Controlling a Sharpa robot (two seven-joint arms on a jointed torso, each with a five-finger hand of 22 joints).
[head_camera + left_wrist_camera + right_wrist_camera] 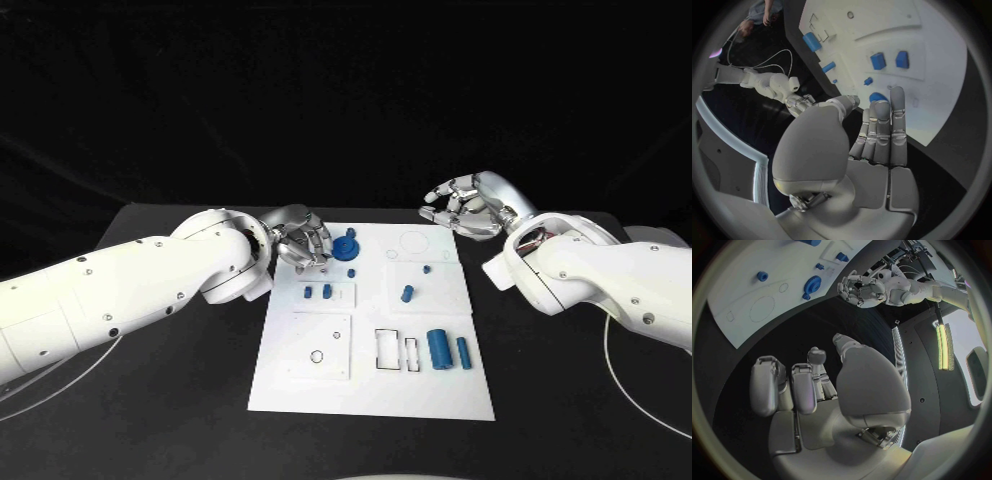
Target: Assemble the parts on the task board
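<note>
White task board (368,385) lies mid-worktop (144,420), long axis running away from the robot. Left hand (300,243) sits at the board's far left corner, just beside a blue gear-shaped part (345,245) standing there; from the head view I cannot tell whether it touches the part. In the left wrist view the fingers (881,131) lie straight and pressed side by side, tips over the board's edge close to that round blue part (877,97), nothing pinched that I can see. Right hand (464,207) hovers past the board's far right corner, over the black worktop, apart from the board; fingers (792,387) curled inward, holding nothing. Other parts on the board: 2 small blue blocks (317,292) side by side left of centre, a small blue peg (352,272) near the gear, a tilted blue piece (408,293) at centre, a tiny blue dot (427,268) above it, and 2 blue cylinders (449,351) lying near the right edge beside outlined rectangular slots (389,350).
</note>
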